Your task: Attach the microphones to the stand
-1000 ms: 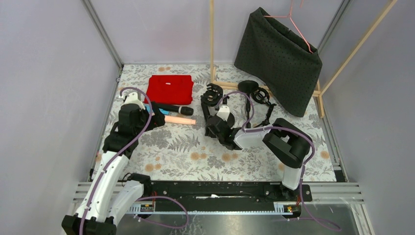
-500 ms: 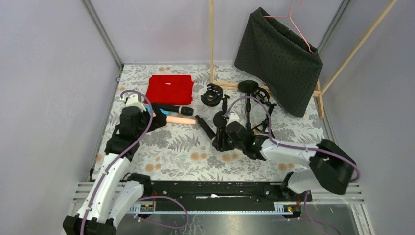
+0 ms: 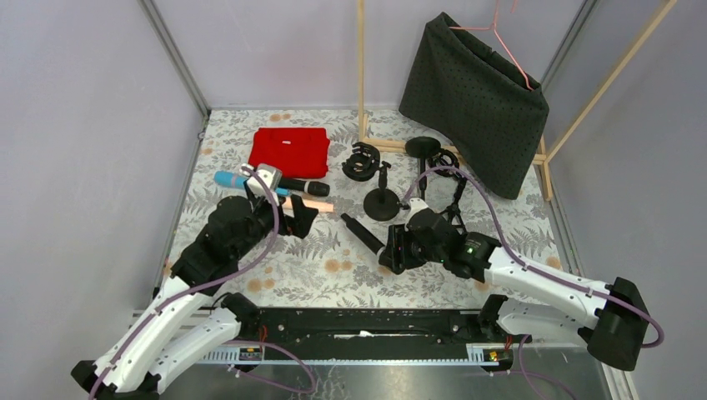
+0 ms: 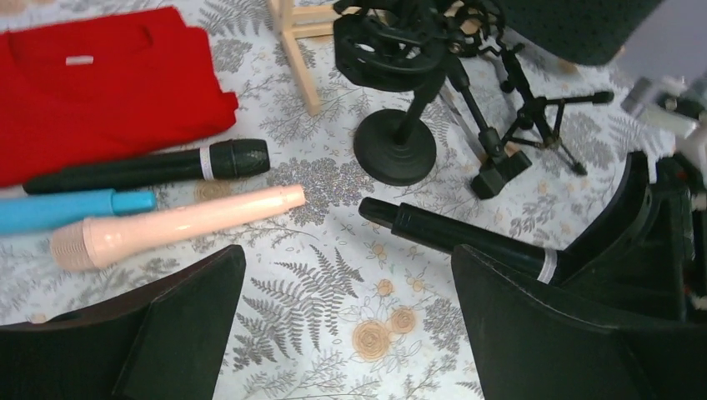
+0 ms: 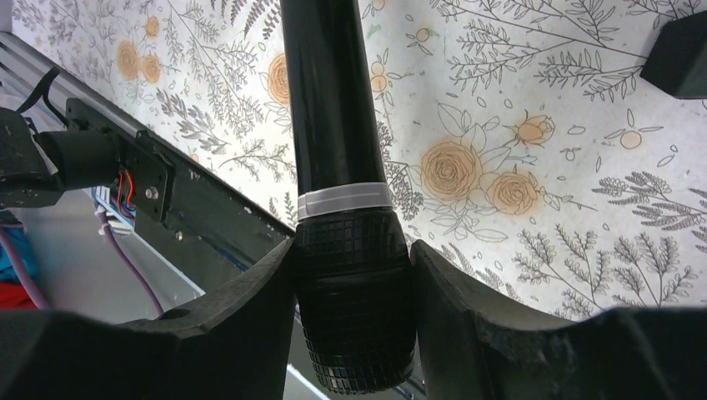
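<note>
My right gripper is shut on the head of a black microphone, whose handle points far-left, low over the table. In the right wrist view the fingers clamp the mesh head of this microphone. My left gripper is open and empty, just near the peach-pink microphone. A second black microphone and a light blue one lie beside it. A round-base stand with a shock mount stands behind. In the left wrist view the gripper hovers over bare tablecloth.
A folded red cloth lies at the far left. A small tripod stand and another round-base stand are at the far right. A wooden frame and a dark cloth on a hanger stand behind.
My right gripper has drawn the black microphone nearer and rightward, away from the stand. My left gripper has swung right and up, uncovering the light blue microphone.
</note>
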### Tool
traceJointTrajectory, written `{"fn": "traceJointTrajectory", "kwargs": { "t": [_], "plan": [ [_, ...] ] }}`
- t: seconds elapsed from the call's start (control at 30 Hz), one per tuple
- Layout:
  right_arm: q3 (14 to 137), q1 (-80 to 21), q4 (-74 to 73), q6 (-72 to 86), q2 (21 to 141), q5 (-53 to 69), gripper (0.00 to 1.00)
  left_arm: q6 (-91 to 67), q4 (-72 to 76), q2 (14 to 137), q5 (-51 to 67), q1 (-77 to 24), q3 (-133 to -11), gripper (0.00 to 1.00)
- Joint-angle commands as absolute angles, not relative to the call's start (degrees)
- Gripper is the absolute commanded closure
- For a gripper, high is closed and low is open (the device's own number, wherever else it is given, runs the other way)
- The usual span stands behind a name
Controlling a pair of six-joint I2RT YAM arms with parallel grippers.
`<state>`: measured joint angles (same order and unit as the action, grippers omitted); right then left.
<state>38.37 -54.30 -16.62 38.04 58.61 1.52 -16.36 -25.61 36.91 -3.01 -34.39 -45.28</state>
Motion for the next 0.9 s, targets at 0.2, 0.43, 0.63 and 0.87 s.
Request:
{"fn": "traceJointTrajectory", "kwargs": {
  "t": [0.2,0.43,0.63,0.87],
  "plan": [
    [48.79,-54.62,-27.35,38.66,57.77,3.75,0.79,17.32,-15.78,30.96,12.62,-39.06,-40.58,0.01],
    [54.71,-54.67,-32.61,35.54,60.04,8.78,0.79,34.02,-15.74,34.93,25.71,-43.85,-42.34,0.01],
    [56.77,-54.67,-35.63,34.09,60.97,12.02,0.80,40.51,-19.26,42.35,13.01,-58.41,-45.52,0.01],
    [59.07,-54.63,-37.77,33.49,61.83,11.91,0.79,45.52,-18.74,51.63,-4.68,-74.93,-46.16,0.01]
  ]
}}
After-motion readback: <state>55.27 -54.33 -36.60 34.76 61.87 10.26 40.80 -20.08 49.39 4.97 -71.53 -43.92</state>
